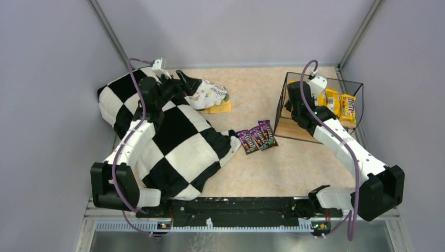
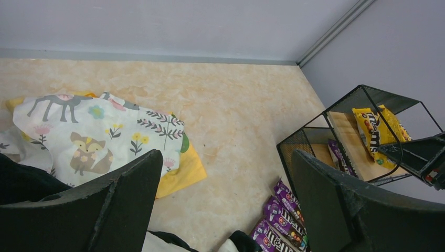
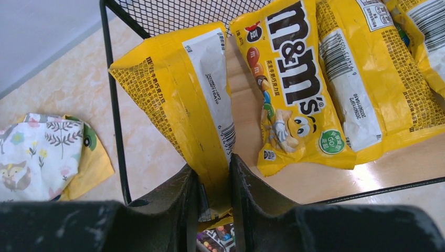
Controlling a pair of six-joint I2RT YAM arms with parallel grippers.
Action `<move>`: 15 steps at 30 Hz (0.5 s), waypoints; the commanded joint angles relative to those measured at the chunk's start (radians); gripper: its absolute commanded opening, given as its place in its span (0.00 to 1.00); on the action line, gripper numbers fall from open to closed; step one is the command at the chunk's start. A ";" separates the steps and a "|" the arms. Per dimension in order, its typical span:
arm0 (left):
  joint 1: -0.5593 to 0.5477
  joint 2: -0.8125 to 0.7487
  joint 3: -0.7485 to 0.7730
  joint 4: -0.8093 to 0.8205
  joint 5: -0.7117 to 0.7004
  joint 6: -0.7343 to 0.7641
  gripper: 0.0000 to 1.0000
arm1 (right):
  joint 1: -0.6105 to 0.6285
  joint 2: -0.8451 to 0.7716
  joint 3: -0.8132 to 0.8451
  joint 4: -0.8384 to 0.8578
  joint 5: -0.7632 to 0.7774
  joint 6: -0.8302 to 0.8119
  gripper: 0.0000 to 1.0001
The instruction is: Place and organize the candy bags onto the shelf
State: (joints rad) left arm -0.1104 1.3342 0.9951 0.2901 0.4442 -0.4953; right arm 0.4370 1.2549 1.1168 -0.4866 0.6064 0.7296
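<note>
Your right gripper (image 3: 212, 176) has its jaws pinching 1 yellow bag (image 3: 178, 89) by an edge, tilted over the left end of the shelf (image 3: 111, 100) top. Lay it flat and parallel to the other yellow bags (image 3: 299, 79), without overlap, before releasing. Your left gripper (image 2: 225, 163) hovers with jaws spread and empty. 3 purple bags (image 1: 257, 135) lie on the surface beside the shelf.

On your left, a large black-and-white checkered cloth (image 1: 183, 142) lies rumpled over the beige marbled table (image 1: 273, 168). Near its far edge you have a white cloth bundle (image 1: 209, 94) printed with animals and flowers, resting on a flat yellow-orange piece (image 1: 223, 108).
</note>
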 commanded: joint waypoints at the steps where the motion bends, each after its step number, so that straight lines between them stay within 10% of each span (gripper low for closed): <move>1: 0.000 -0.006 0.040 0.031 -0.003 0.011 0.98 | -0.012 0.011 -0.018 0.067 0.032 0.001 0.25; 15: 0.000 -0.004 0.040 0.030 -0.004 0.011 0.98 | -0.022 0.048 -0.013 0.081 0.043 -0.012 0.29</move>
State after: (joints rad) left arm -0.1104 1.3342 0.9951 0.2871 0.4442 -0.4953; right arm 0.4213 1.3029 1.0920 -0.4492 0.6281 0.7250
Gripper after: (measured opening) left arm 0.986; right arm 0.279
